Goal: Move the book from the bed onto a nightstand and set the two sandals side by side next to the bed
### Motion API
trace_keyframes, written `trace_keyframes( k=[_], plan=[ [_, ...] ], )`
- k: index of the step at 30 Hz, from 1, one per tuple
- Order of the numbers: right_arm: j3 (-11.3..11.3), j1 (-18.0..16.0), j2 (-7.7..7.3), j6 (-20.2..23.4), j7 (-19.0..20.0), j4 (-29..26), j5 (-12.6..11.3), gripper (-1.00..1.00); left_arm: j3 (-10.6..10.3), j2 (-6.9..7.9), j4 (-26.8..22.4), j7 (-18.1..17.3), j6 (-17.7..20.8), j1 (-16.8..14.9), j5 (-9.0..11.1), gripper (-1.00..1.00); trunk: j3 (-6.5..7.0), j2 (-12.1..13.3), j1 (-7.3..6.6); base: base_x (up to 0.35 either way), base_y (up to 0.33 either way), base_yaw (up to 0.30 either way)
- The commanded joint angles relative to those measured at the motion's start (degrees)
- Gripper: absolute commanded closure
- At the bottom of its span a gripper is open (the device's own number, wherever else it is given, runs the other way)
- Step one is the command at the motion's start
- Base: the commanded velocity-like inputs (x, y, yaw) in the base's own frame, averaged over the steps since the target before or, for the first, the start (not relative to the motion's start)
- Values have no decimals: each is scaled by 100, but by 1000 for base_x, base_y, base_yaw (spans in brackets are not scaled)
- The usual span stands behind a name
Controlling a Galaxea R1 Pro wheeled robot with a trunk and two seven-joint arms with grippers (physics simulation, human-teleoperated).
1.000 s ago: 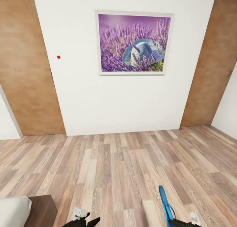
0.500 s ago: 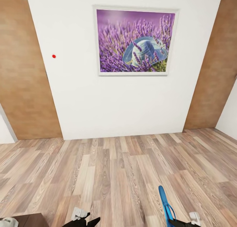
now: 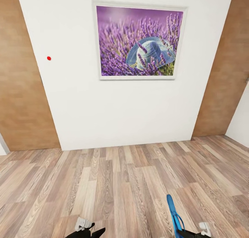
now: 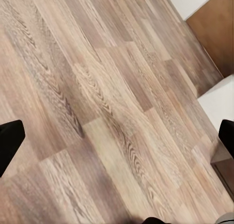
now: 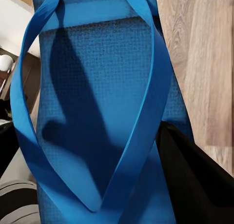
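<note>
One bright blue sandal (image 3: pixel 174 215) stands on edge above the wood-plank floor, with my right gripper (image 3: pixel 192 234) shut on it at the lower edge of the head view. In the right wrist view its sole and straps (image 5: pixel 97 87) lie close to the camera, with a black finger (image 5: pixel 195 180) pressed against its side. My left gripper (image 3: pixel 87 231) hangs low over the floor at the lower left. Its two black fingertips (image 4: pixel 9 141) stand far apart with only floor between them. A pale mattress corner on dark wood, apparently the bed (image 4: pixel 220 104), is no longer in the head view.
A white wall (image 3: pixel 121 110) with a framed lavender picture (image 3: pixel 138 41) stands straight ahead. Brown wood panels (image 3: pixel 20 93) flank it on both sides. A small red dot (image 3: pixel 48 58) marks the wall. Wood-plank floor (image 3: pixel 121 182) stretches from me to the wall.
The whole head view has shifted: the wall and picture look nearer, and the bed corner has slid out at the lower left. Both grippers and the sandal keep their places in the picture.
</note>
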Motion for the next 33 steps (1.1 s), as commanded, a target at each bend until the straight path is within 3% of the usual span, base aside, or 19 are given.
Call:
trace_keyframes(
  k=[1,33],
  plan=[
    [-10,-5,0,-1,13,0,8,100,12,-1,-3,-28,59,-2,26,-100,-6,-3,0,17,0,-207],
    [-17,-4,0,-4,-2,4,8,100,12,-1,-3,-28,54,-2,33,-100,-6,-3,0,1,0,-223]
  ],
)
